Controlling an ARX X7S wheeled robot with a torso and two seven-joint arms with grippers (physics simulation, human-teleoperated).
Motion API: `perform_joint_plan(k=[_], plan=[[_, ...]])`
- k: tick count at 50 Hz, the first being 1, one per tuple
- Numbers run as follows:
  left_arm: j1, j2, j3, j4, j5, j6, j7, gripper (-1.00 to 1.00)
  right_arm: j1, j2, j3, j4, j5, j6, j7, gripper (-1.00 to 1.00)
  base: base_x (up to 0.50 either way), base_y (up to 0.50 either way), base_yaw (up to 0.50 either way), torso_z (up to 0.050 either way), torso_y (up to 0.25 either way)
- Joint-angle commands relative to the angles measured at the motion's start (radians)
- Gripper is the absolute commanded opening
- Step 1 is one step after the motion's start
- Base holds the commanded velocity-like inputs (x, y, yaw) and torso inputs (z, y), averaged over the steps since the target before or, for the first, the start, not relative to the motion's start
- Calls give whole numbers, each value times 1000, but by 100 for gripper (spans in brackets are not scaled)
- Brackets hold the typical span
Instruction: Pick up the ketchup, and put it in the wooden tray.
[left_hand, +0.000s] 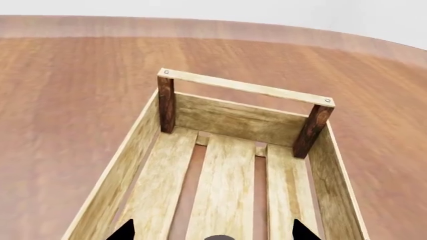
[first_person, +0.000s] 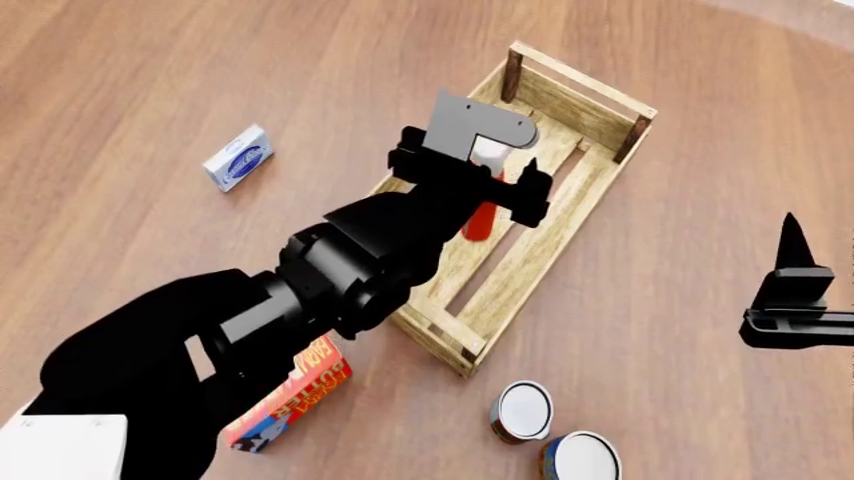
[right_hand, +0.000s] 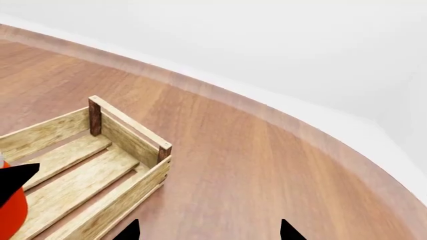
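Nearest the robot, two white-topped cans (first_person: 525, 410) (first_person: 581, 459) stood side by side on the wooden table (first_person: 160, 80), with one red-and-orange butter box (first_person: 291, 393) under the left arm. Beyond them lay the one wooden tray (first_person: 527, 270), and farther left one small blue-and-white box (first_person: 240, 157). The left gripper (first_person: 497, 190) hung over the tray, its fingers spread; whether they touched the ketchup (first_person: 478, 218) could not be told. The bottle sat inside the tray, cap up. The right gripper (first_person: 798, 290) hovered well to the right, fingers apart, holding nothing. Only the head view showed the cans and boxes. The left wrist view showed just the tray's (left_hand: 223, 185) slatted floor between two spread fingertips (left_hand: 123, 231), while the right wrist view caught a sliver of the red bottle (right_hand: 10, 212).
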Motion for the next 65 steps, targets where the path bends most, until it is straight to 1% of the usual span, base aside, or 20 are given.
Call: perform_joint_plan(k=[1, 18, 30, 40, 47, 65], plan=[[-20, 0, -2, 12, -25, -22, 27, 100, 4, 11, 4, -7, 34, -1, 28, 100, 0, 0, 0, -14, 104], [-31, -2, 4, -6, 3, -5, 28, 100, -23, 5, -7, -6, -1, -35, 11, 100, 0, 0, 0, -15, 117], [-57, -63, -9, 106, 3, -6, -13, 100, -20, 12, -16, -4, 7, -44, 21, 100, 0, 0, 0, -15, 109], [-81, -150, -25, 274, -20, -28, -61, 100, -9, 20, -34, -1, 15, -49, 33, 100, 0, 0, 0, -15, 100], [-84, -229, -30, 412, -28, -34, -79, 100, 0, 27, -44, 1, 26, -51, 43, 100, 0, 0, 0, -15, 86], [-54, -515, -77, 760, -48, 23, -112, 100, 20, 41, -65, 2, 48, -61, 67, 100, 0, 0, 0, -15, 83]])
